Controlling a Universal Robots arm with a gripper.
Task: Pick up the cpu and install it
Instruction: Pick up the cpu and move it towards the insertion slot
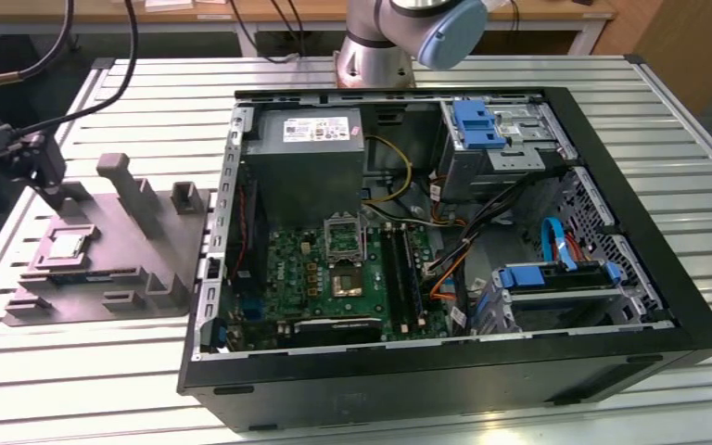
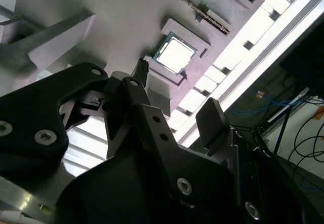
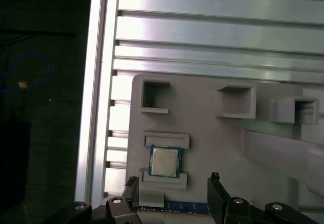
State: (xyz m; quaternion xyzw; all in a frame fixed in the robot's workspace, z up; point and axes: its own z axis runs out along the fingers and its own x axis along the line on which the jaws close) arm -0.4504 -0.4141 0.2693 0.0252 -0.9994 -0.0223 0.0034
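A large grey plastic fixture block with upright posts (image 1: 133,269) lies on the slatted aluminium table (image 1: 690,120) at the exterior view's left. In a shallow square seat near its left edge, between two low raised bars, rests the cpu (image 1: 66,244), a small flat square chip with a pale silvery metal top. The first wrist view shows the cpu (image 3: 164,161) lying flat in that seat, and so does the second wrist view (image 2: 175,55).

The black two-finger gripper (image 1: 49,181) hangs over the block just beside the chip, not touching it. In the first wrist view the gripper (image 3: 172,180) has its fingers spread wide with nothing between them.

To the exterior view's right, an open black metal computer case (image 1: 653,306) holds a green motherboard (image 1: 319,278), a grey power-supply box (image 1: 312,139) on its far side, and blue drive cages (image 1: 492,130). What lies in the board's black socket frame (image 1: 341,232) is hard to make out.

The picture edges cut off the gripper's body in both wrist views, and its fingers hide at most the ends of a blue-edged strip (image 3: 187,207).
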